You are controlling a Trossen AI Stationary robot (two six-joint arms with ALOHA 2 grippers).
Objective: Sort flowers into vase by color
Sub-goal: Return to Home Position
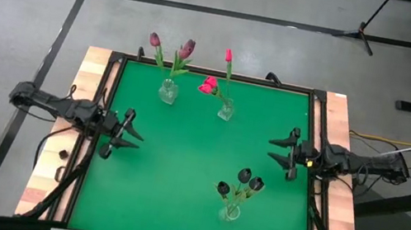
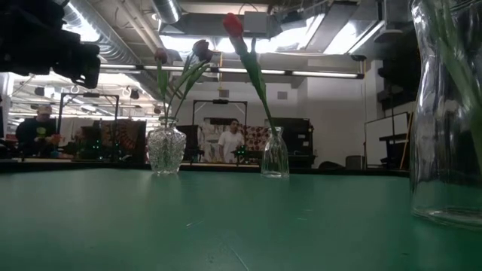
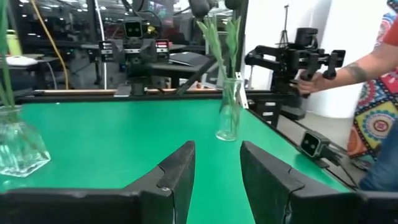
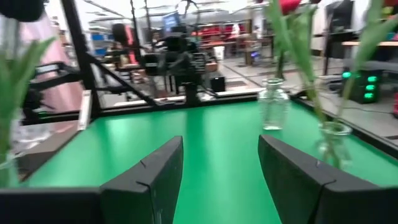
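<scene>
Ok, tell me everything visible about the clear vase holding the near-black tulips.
The slim clear glass vase stands upright on the green table mat, lower right in the high view. It holds three near-black tulips whose green stems fan out above its neck. Nothing but mat and stems touches it; the left tool and right tool hang open, apart from it.

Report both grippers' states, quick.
Left gripper: open, holding nothing, at the left side of the table.
Right gripper: open, holding nothing, at the table's right side.
</scene>
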